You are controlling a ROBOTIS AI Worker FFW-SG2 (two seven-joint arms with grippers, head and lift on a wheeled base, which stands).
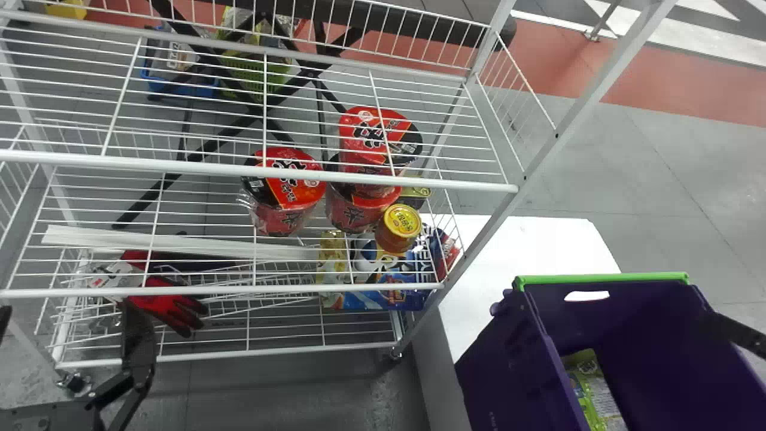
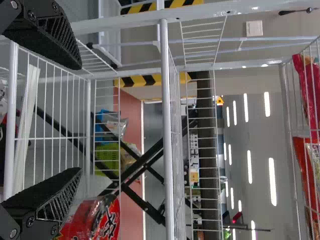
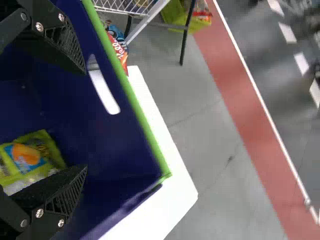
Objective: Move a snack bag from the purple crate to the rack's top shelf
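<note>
The right gripper (image 1: pixel 739 335) is being held over the mouth of the purple crate (image 1: pixel 508 371), its two fingers being kept wide apart and nothing being gripped between them. The snack bag (image 1: pixel 589 383), green and yellow, is being kept inside the crate, lower than the right gripper and toward the robot's left of it; no contact with the fingers is being shown. Part of the bag is being hidden by one finger in the right wrist view. Beyond the right gripper, the crate's far wall is being topped by a green rim (image 1: pixel 604 277), and beneath the gripper and crate a white table (image 1: pixel 526 245) is being shown.

The left gripper (image 1: pixel 63 311) is being held at the rack's near side, well to the left of the right gripper, its fingers also being kept wide apart with nothing between them. Beyond it, the white wire rack (image 1: pixel 257 172) is being loaded with several things: red gloves (image 1: pixel 170 302) are being seen near its inner finger, while red noodle cups (image 1: pixel 287 191), a yellow-lidded jar (image 1: pixel 400 224) and blue packs (image 1: pixel 389 290) are being held by the rack farther to its right. Behind the rack, farther from the left gripper, a green basket (image 1: pixel 257 75) is being seen.
</note>
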